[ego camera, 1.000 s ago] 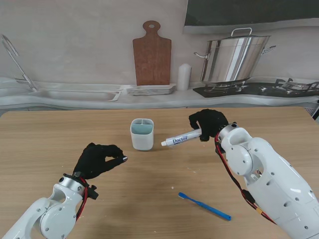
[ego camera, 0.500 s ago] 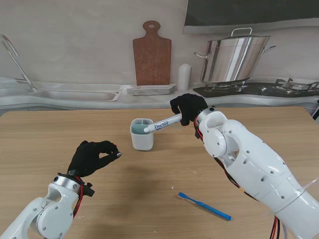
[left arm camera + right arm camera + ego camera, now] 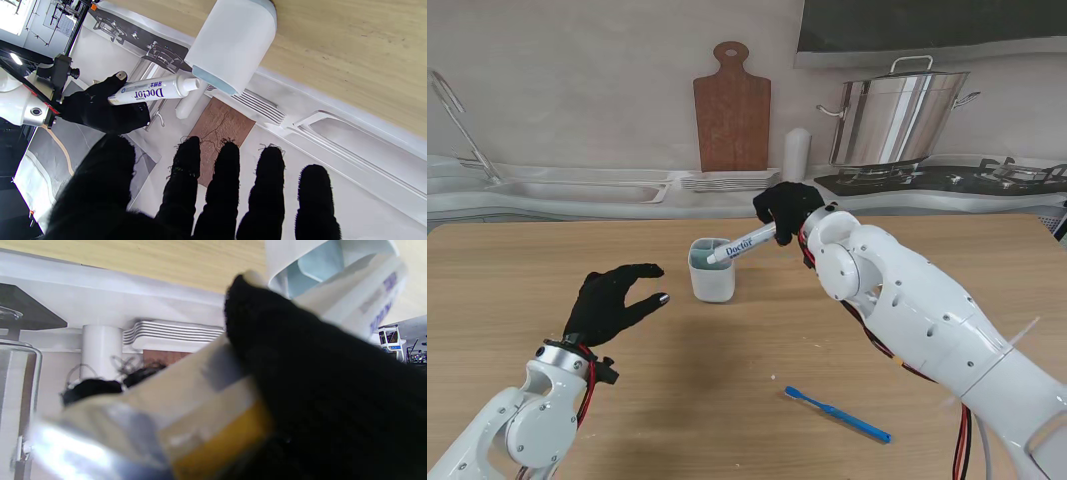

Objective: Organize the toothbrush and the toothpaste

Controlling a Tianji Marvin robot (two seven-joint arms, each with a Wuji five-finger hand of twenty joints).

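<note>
A white toothpaste tube (image 3: 739, 245) marked "Doctor" is held in my right hand (image 3: 789, 210), which is shut on its back end. The tube slants down with its cap end just over the rim of the white divided cup holder (image 3: 712, 270) at the table's middle. The left wrist view shows the tube (image 3: 151, 93) with its cap beside the holder's (image 3: 233, 43) blue-trimmed rim. The holder's compartments (image 3: 310, 270) lie just past the tube (image 3: 206, 390) in the right wrist view. A blue toothbrush (image 3: 837, 414) lies on the table nearer to me, right of centre. My left hand (image 3: 612, 300) hovers open, left of the holder.
Behind the wooden table (image 3: 517, 280) runs a counter with a sink (image 3: 577, 188), a cutting board (image 3: 731, 105), stacked plates (image 3: 729, 180), a white cylinder (image 3: 797, 153) and a steel pot (image 3: 897, 115) on a stove.
My right hand carried the toothpaste left and away from me, from beside the holder to above its rim. My left hand drifted a little left and its fingers spread open.
</note>
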